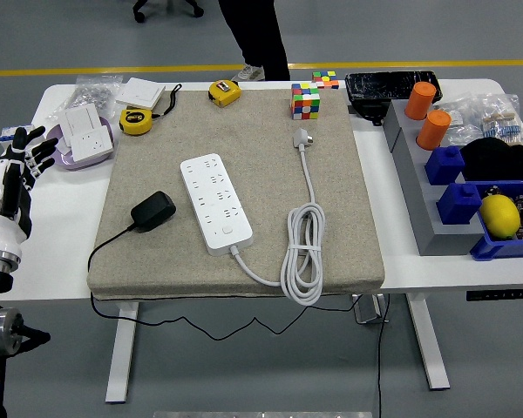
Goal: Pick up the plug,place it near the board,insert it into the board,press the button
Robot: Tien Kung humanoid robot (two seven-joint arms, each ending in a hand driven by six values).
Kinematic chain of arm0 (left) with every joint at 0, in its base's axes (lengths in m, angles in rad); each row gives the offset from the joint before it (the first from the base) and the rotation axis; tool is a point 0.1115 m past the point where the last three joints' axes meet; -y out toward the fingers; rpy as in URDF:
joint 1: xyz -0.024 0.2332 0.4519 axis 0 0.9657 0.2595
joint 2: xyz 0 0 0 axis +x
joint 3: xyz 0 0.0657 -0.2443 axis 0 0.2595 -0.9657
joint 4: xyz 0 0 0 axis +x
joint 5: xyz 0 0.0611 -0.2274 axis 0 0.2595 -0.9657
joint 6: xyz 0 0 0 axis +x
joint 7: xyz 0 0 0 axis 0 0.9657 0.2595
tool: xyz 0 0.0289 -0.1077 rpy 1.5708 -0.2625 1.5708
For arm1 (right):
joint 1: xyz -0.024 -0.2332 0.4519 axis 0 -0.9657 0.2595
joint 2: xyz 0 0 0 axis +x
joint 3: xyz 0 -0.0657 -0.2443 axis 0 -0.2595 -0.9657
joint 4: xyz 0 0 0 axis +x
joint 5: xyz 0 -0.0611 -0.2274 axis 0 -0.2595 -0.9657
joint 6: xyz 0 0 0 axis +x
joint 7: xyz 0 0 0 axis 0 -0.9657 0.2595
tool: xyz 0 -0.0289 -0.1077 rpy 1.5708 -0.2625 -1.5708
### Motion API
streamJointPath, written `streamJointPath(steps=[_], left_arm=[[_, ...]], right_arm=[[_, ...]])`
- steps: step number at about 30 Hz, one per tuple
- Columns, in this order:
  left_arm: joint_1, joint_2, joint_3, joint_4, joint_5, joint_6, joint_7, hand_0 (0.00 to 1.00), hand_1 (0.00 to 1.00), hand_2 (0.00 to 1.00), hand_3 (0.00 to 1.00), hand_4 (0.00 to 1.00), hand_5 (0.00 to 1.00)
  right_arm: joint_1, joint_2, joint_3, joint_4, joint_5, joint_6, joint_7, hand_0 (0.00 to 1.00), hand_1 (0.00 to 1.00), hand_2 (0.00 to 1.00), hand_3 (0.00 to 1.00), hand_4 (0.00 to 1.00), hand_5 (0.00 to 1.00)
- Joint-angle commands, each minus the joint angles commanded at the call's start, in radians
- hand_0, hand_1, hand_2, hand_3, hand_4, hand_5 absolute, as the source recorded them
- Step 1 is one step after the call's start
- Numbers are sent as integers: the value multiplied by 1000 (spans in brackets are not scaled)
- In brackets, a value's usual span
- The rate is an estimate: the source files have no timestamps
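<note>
Your left hand (28,150) shows its fingers (42,146) spread and relaxed, holding nothing. It hovers over the left edge of the white table (52,235), just beside a purple dish (63,157) that carries a white socket block (84,139). The forearm runs back toward the picture's lower left. Your right hand is out of view.

The black plug (153,210) lies on the beige mat (235,157), well apart from your hand, left of the white power strip (215,203) and not touching it. Its black cord (105,244) trails off the mat's near-left edge and hangs under the table. The strip lies diagonally at mid-mat, its button at the near end. Its white cable (303,252) coils on the right and ends in a white plug (302,138) near a colour cube (306,101).

Two yellow tape measures (136,121) sit at the mat's far-left corner. Grey and blue bins (444,196) with two orange cylinders (428,113) and a yellow lemon (499,215) fill the right side. A person's legs (254,39) stand behind the table.
</note>
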Motion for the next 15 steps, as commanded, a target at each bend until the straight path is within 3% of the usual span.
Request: streamJointPath(steps=[4, 5, 15], left_arm=[[0, 1, -1, 1, -9, -4, -4, 960, 998, 902, 785, 998, 998], [-1, 0, -1, 1, -13, -5, -6, 887, 939, 923, 998, 998, 998], [-4, -1, 0, 0, 11, -9, 2, 939, 998, 981, 998, 998, 998]], right_arm=[[0, 0, -1, 0, 1, 0, 0, 845, 774, 765, 785, 998, 881], [0, 0, -1, 0, 1, 1, 0, 845, 773, 765, 785, 998, 882], [0, 1, 1, 0, 0, 3, -2, 841, 771, 764, 785, 998, 883]])
